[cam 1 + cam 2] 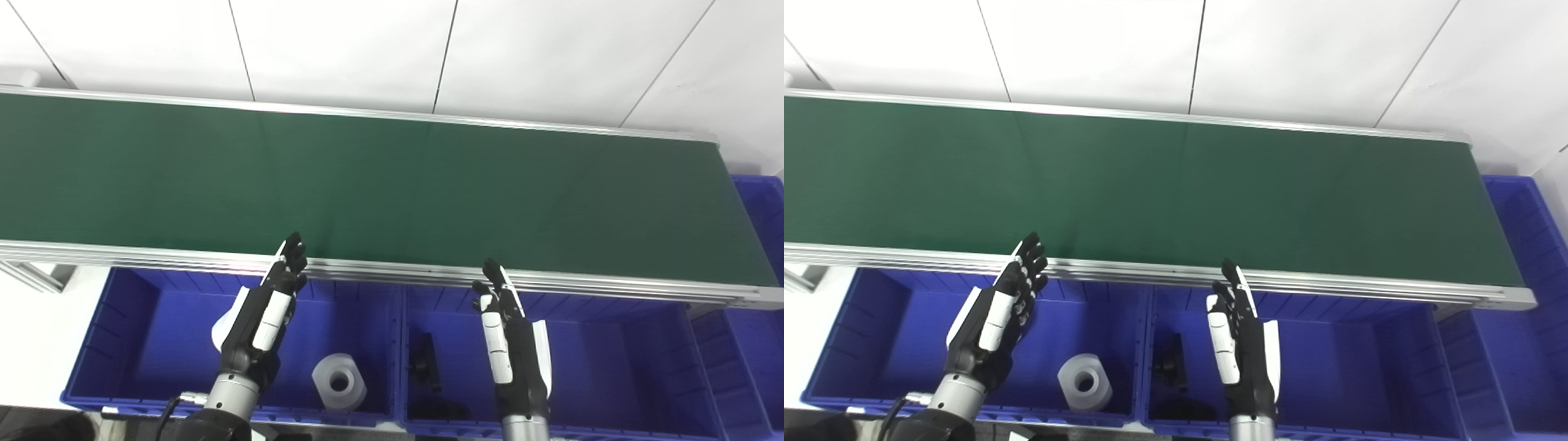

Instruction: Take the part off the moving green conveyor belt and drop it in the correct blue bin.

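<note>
left hand [263,318] raised, empty | right hand [511,334] raised, empty

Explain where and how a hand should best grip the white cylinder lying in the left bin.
Probably grip the white cylinder across its curved outer wall, coming from above. It lies tilted with its bored end facing up and towards the camera, near the bin's front wall, and the open left hand hangs nearest.

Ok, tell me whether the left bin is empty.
Not empty: the left bin holds one white cylindrical part with a centre hole, near its front right corner.
</note>
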You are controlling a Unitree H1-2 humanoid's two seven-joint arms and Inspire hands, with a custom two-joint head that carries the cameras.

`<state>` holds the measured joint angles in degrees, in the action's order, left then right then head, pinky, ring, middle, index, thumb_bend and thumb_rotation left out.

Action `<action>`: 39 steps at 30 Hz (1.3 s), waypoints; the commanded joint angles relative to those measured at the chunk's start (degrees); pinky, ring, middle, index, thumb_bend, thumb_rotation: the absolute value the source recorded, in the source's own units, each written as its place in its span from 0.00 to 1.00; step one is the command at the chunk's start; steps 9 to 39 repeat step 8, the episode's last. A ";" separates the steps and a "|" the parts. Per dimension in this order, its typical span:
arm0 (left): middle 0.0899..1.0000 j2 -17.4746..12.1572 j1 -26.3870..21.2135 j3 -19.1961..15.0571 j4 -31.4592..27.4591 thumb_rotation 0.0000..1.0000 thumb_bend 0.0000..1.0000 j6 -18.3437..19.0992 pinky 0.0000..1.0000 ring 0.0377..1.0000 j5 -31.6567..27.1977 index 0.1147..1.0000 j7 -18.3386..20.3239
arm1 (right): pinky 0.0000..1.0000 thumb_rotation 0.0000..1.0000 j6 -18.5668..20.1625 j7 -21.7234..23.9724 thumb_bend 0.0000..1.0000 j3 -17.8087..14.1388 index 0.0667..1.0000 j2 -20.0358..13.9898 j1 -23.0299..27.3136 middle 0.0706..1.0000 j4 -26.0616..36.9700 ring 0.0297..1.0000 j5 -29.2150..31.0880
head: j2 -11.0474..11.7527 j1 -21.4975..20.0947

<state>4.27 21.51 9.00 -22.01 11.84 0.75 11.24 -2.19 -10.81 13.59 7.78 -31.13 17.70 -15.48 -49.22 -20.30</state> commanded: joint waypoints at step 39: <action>1.00 -1.10 1.28 2.58 1.14 0.91 0.71 -12.45 1.00 1.00 3.86 1.00 -3.40 | 0.81 1.00 -4.30 -1.22 0.67 1.10 0.92 2.00 -0.81 0.93 -1.22 0.86 0.53 | 1.92 0.43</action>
